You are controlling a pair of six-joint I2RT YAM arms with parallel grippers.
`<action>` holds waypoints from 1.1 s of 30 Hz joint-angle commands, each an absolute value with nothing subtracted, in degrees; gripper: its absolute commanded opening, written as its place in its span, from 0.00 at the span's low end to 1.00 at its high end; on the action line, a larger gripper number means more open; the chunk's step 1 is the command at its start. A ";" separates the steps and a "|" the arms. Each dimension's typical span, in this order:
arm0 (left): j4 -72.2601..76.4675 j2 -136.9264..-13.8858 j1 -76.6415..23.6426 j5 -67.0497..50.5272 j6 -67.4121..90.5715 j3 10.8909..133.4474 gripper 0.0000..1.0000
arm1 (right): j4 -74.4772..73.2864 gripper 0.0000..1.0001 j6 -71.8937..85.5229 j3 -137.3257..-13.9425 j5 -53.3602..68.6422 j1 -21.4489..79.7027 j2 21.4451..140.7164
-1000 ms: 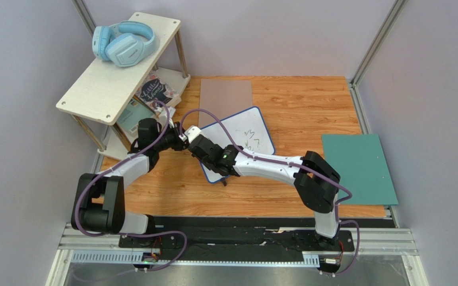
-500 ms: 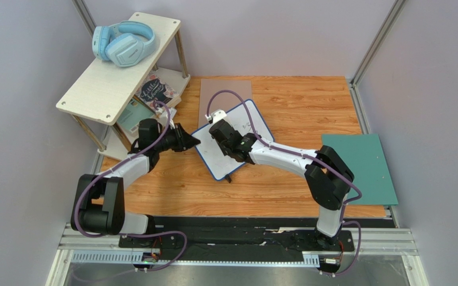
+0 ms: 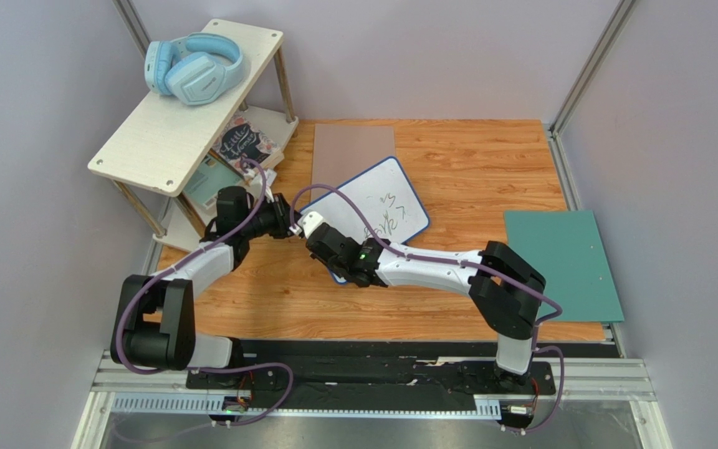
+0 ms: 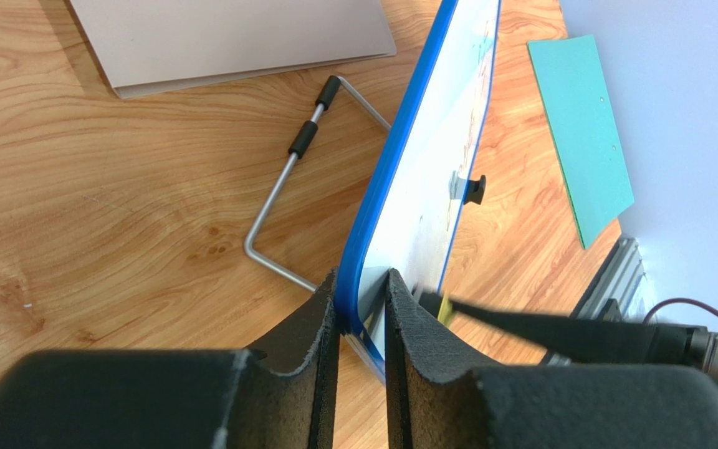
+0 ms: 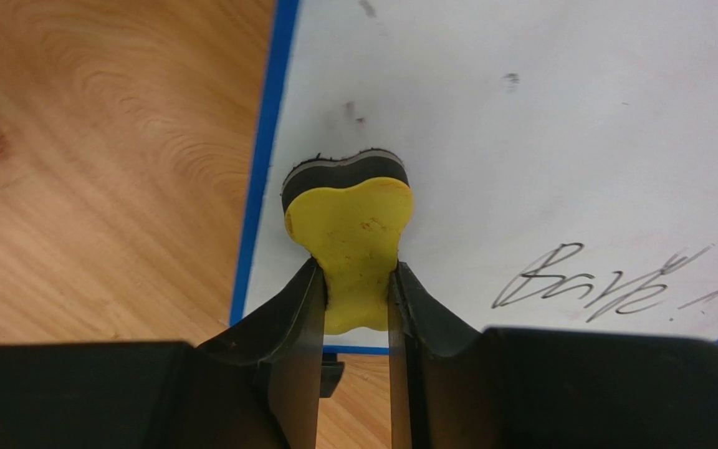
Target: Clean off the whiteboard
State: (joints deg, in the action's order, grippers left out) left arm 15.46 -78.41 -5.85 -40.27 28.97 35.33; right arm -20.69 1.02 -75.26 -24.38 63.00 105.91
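The whiteboard (image 3: 383, 204), white with a blue rim, stands tilted on the wooden table, with black handwriting (image 3: 386, 217) near its middle. My left gripper (image 3: 288, 227) is shut on the board's left edge (image 4: 372, 234). My right gripper (image 3: 317, 234) is shut on a yellow eraser (image 5: 353, 234) with a dark felt face, pressed on the board near its left rim (image 5: 258, 178). Handwriting (image 5: 583, 281) shows to the right of the eraser, with faint smudges (image 5: 353, 112) above it.
A grey-brown mat (image 3: 353, 150) lies behind the board and a green mat (image 3: 559, 264) at the right edge. A tilted shelf (image 3: 180, 103) with blue headphones (image 3: 194, 70) and books stands at the back left. The board's wire stand (image 4: 288, 187) rests on the table.
My right gripper with the eraser swept up across the board, then came back down to the board's lower left. The writing is still dark and clear. The left gripper kept its hold on the edge.
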 commanded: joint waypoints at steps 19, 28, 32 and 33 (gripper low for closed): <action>12.13 -78.14 -5.54 -37.44 23.64 35.33 0.00 | -27.06 0.00 0.79 -94.56 -28.13 59.41 114.78; 12.30 -78.40 -5.54 -37.44 23.64 35.33 0.00 | -29.18 0.00 2.19 -85.01 -24.70 61.08 111.71; 12.22 -78.05 -5.54 -37.18 23.64 35.24 0.00 | -29.88 0.00 2.64 -82.01 -23.29 61.43 110.83; 12.30 -78.13 -5.54 -37.26 23.64 35.24 0.00 | -30.23 0.00 2.46 -81.92 -23.12 61.78 110.83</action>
State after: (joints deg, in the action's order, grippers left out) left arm 14.90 -78.26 -5.63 -40.60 28.42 35.33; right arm -25.85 1.04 -84.97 -27.51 61.04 110.52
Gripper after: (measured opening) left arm 0.238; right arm 0.281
